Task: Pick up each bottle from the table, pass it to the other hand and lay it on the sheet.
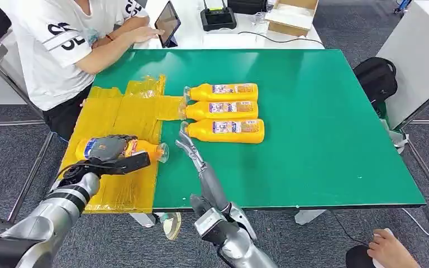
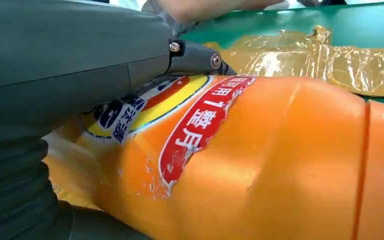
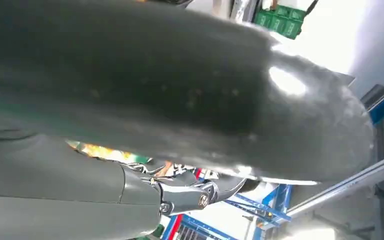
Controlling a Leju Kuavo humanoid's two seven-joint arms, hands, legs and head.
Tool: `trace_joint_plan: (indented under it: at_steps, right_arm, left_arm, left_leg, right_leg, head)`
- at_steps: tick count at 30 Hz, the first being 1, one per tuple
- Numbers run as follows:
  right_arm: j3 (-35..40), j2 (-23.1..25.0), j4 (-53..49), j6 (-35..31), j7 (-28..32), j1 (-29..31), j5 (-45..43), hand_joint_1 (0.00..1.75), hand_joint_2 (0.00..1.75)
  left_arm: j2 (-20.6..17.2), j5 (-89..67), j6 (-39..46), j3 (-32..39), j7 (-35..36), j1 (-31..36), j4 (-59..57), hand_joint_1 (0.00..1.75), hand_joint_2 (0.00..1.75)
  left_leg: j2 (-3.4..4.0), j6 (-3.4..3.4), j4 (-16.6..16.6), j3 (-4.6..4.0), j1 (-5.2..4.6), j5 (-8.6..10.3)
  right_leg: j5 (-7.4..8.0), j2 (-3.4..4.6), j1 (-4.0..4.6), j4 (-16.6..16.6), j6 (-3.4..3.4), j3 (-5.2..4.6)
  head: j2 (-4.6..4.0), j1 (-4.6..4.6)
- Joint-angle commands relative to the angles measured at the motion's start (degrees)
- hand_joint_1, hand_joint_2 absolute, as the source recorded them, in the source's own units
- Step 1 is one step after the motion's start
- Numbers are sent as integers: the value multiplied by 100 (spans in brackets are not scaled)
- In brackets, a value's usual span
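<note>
Left hand (image 1: 110, 149) grips a bottle (image 1: 145, 149) over the sheet (image 1: 117, 111); lower it flat before letting go. Right hand (image 1: 187, 144) is empty, fingers straight.

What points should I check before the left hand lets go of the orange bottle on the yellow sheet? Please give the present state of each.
1. Left hand grips the orange bottle: ok.
2. Bottle is over the yellow sheet, lying on its side: ok.
3. Bottle rests fully on the sheet: cannot tell.
4. Right hand holds nothing and is apart from the held bottle: ok.
5. Three orange bottles wait in a row on the green table: ok.
6. Person's arm is away from the drop spot: ok.
</note>
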State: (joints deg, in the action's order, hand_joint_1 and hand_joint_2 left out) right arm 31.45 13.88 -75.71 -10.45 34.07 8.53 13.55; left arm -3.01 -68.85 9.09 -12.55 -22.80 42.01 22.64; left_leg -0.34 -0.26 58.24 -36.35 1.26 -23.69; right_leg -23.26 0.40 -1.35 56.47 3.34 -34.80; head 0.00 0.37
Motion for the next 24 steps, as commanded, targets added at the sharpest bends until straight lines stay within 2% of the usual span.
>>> trace_joint_plan:
  at_steps: [1, 9, 10, 21, 22, 24]
  right_arm:
    - [113, -152, 425, -5, -101, 215, -9, 0, 0]
    - [92, -164, 459, -1, -117, 203, -10, 0, 0]
    - [62, -148, 464, -1, -130, 195, -21, 0, 0]
    - [-27, -121, 607, 44, -174, 234, -83, 0, 0]
    - [-33, -121, 669, 59, -176, 268, -105, 0, 0]
    - [-66, -102, 797, 92, -171, 325, -194, 0, 0]
  left_arm:
    - [-31, -34, -323, -20, 102, 30, -569, 0, 175]
    - [-4, 106, -460, 91, 87, 6, -540, 0, 175]
    - [2, 167, -492, 138, 83, -14, -505, 0, 0]
    - [-34, 694, -1266, 406, -311, -12, -519, 0, 0]
    - [-123, 913, -1909, 491, -500, 62, -566, 0, 175]
    - [-306, 1160, -2537, 562, -733, 126, -566, 0, 175]
  left_leg:
    - [19, 10, -11, 43, 0, -13]
    - [13, 8, -11, 39, -2, -7]
    - [8, 6, -8, 28, -2, -4]
    - [-4, 6, -9, 51, -3, -3]
    - [5, 9, -11, 64, 0, -7]
    - [8, 8, -9, 65, 1, -7]
  right_leg:
    - [-6, 12, 5, -12, -17, 38]
    - [-3, 9, 1, -11, -12, 37]
    - [-2, 6, 0, -7, -9, 27]
    - [-2, 2, 0, -8, -10, 53]
    - [-2, 8, 5, -13, -17, 65]
    - [0, 12, 6, -12, -17, 66]
  head:
    - [0, 0]
    - [0, 2]
    - [0, 2]
    - [0, 2]
    - [0, 0]
    - [0, 0]
